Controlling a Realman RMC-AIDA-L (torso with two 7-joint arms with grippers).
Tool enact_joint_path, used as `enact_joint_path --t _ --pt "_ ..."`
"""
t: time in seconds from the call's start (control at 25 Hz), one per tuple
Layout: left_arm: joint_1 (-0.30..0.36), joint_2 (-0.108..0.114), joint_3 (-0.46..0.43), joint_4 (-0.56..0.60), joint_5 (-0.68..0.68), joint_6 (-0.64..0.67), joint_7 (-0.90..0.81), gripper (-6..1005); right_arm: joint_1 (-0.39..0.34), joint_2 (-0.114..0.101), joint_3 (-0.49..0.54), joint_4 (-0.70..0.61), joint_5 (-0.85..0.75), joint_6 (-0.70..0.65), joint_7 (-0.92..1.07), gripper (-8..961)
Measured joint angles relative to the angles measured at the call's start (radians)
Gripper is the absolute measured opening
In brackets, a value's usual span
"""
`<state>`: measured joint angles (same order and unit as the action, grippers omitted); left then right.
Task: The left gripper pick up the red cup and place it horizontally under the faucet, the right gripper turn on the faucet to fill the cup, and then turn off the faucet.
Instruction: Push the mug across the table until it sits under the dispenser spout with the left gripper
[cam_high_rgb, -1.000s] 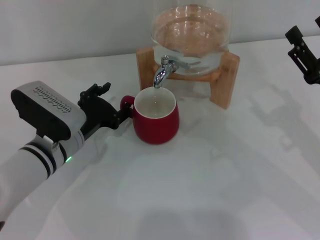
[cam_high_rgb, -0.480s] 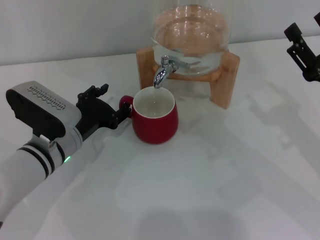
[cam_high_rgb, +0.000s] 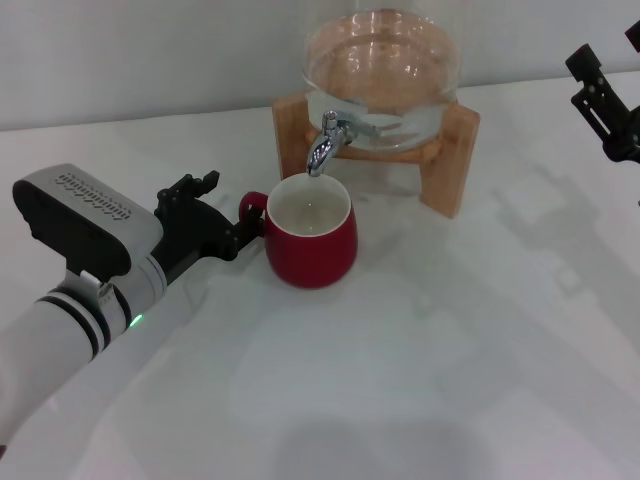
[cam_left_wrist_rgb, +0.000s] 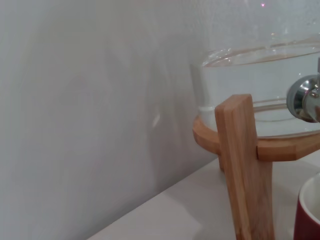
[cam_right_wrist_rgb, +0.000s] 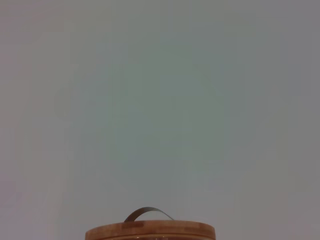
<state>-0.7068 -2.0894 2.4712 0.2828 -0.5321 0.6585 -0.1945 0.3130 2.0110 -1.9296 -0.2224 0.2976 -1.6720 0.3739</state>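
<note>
Under the faucet (cam_high_rgb: 322, 150) we see our left pincer (cam_high_rgb: 232, 236) open beside the handle of the red cup (cam_high_rgb: 311, 238), a rigid, breakable ceramic

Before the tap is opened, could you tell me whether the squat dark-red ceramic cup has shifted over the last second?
No. The red cup sits below the chrome faucet spout and beside the wooden stand, as before.

cup (cam_high_rgb: 311, 245) under faucet (cam_high_rgb: 323, 148), left hand (cam_high_rgb: 225, 232) beside
</note>
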Motion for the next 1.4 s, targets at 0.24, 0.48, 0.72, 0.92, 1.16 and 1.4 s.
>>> enact_joint_path --t 0.24,0.48,0.72,0.92,1.16,1.4 --pt "0.006 0.0 0.002 0.006 0.005 -0.001 0.0 706 0.0 0.0 0.0 0.0 0.0 0.0 -0.001 783" --pt "0.009 -0.001 0.006 0.008 0.027 -0.001 -0.009 706 0.0 0.0 0.0 0.0 0.0 0.0 -0.001 783" --pt "0.009 -0.001 0.014 0.012 0.034 -0.001 -0.012 706 -0.002 0.0 0.0 0.0 0.0 0.0 -0.001 783" --pt "0.01 -0.002 0.014 0.012 0.035 0.006 -0.006 706 -0.002 0.0 0.0 0.0 0.0 0.0 -0.001 782" --pt "0.015 -0.001 0.014 0.014 0.054 0.012 0.004 706 -0.001 0.0 0.002 0.001 0.0 0.005 -0.001 782" --pt "0.029 0.0 0.009 0.035 0.055 0.012 0.021 707 -0.001 0.0 0.006 0.0 0.0 0.007 -0.003 782"
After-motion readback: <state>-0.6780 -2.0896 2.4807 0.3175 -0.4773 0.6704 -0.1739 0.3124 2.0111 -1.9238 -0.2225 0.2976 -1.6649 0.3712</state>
